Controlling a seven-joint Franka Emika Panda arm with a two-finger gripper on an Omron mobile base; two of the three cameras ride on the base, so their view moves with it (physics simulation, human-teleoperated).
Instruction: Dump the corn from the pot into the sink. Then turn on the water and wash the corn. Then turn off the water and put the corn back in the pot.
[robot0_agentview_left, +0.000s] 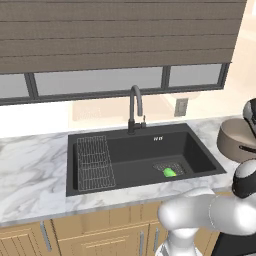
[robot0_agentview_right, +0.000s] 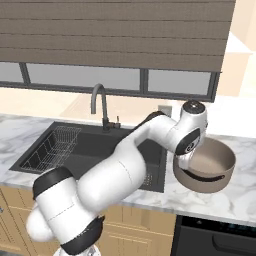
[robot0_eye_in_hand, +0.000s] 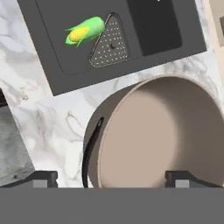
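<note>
The corn (robot0_eye_in_hand: 85, 29) lies on the floor of the sink (robot0_agentview_left: 125, 150), touching the drain grate (robot0_eye_in_hand: 111, 43), near the right front corner of the basin. The pot (robot0_agentview_right: 207, 165) stands empty on the counter (robot0_agentview_left: 35, 175) just right of the sink. The gripper (robot0_eye_in_hand: 111, 177) hangs above the pot's near rim with its two fingertips set wide apart and nothing between them, so the hand is open and holds nothing.

The corn looks small, light and firm, with green husk around a yellow middle. I think it is rounded and a bit smooth, so it can roll or slip when wet. The best hold is probably across its short width at the middle, with the fingers coming from above. The pot seems stiff and heavier, and its thin rim or dark side handle (robot0_eye_in_hand: 89, 153) is the place to take it. The faucet (robot0_agentview_left: 135, 107) stands behind the basin.
</note>
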